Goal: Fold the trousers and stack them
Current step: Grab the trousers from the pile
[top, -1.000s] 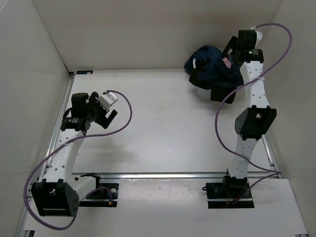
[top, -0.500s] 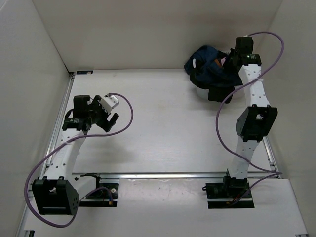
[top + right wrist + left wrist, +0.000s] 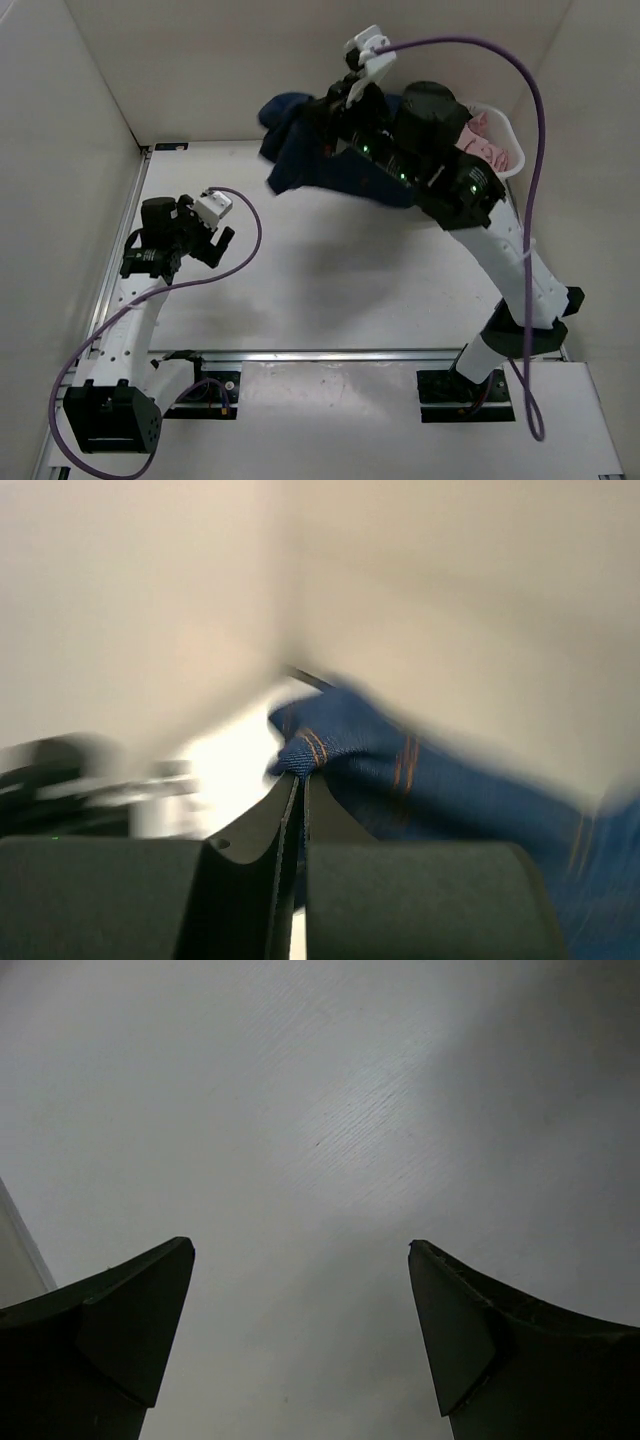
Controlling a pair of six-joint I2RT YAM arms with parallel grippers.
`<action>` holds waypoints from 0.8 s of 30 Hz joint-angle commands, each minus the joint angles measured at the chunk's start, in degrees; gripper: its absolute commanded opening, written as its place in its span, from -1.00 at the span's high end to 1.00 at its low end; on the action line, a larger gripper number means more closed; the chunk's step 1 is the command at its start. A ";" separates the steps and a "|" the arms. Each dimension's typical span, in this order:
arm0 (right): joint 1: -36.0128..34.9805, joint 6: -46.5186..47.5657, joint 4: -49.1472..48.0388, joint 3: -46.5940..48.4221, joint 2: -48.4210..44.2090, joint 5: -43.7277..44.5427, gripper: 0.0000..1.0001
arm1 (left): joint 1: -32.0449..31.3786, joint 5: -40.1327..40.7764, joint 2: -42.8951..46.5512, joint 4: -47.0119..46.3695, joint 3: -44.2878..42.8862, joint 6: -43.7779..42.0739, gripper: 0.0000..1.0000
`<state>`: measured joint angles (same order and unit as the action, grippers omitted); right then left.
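Trousers (image 3: 325, 165): hung bunched in mid-air above the far counter (image 3: 330, 290), pinched at an orange-stitched fold by the tightly closed right claw (image 3: 301, 780); held the left claw (image 3: 300, 1248) spread wide over the counter

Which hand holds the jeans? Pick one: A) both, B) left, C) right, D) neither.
C: the right hand is shut on a fold of the jeans, holding them up above the table, while the left hand hangs open with nothing between its fingers.
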<state>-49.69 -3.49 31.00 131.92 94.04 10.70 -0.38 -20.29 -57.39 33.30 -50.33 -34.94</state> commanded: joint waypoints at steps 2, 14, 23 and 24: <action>-8.31 8.33 -14.12 2.99 -4.83 -5.77 1.00 | 1.17 6.40 1.93 -2.00 -2.67 5.05 -1.00; 10.64 -21.49 -9.47 -28.43 -10.78 -0.51 1.00 | 1.79 18.63 5.08 -0.61 -9.97 7.08 -1.00; 20.44 -15.07 17.85 -42.53 -8.43 6.17 -0.98 | -0.14 5.80 2.73 7.28 -4.35 0.85 -1.00; 16.68 -13.41 17.86 -42.53 -8.43 6.18 -0.98 | -1.19 4.49 1.67 8.96 -3.82 -0.90 -1.00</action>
<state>-25.30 -21.71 43.05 85.52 86.80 15.35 0.08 -10.13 -53.74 35.94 -56.12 -31.79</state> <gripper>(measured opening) 0.992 0.998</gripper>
